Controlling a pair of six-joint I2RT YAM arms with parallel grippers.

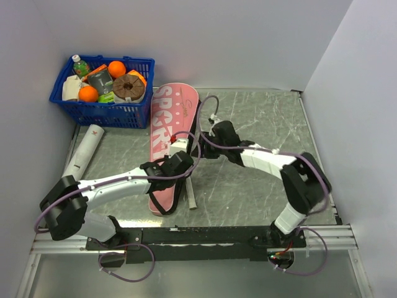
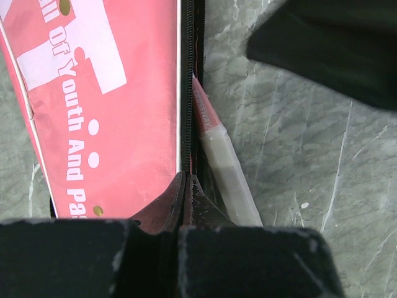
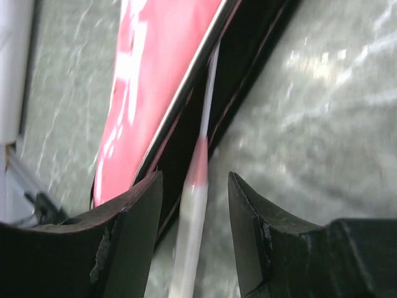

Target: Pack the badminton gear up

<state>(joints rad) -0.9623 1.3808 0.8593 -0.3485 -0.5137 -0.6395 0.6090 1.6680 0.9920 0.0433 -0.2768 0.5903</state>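
The long pink racket bag (image 1: 166,133) lettered "SPORT" lies lengthwise in the middle of the table. One racket's whitish handle (image 1: 191,196) sticks out of its open right side; it also shows in the left wrist view (image 2: 231,177). My left gripper (image 1: 178,162) is shut on the bag's zipper edge (image 2: 186,124). My right gripper (image 1: 208,133) is open, its jaws either side of the racket handle (image 3: 191,217) without touching it, beside the bag's opening (image 3: 248,56). The white tube (image 1: 84,151) lies at the left. The shuttlecocks and a second racket are out of view.
A blue plastic basket (image 1: 99,110) of groceries stands at the back left, just behind the tube and touching the bag's top end. Grey walls close in the left, back and right. The arm bases and a rail run along the near edge (image 1: 198,234).
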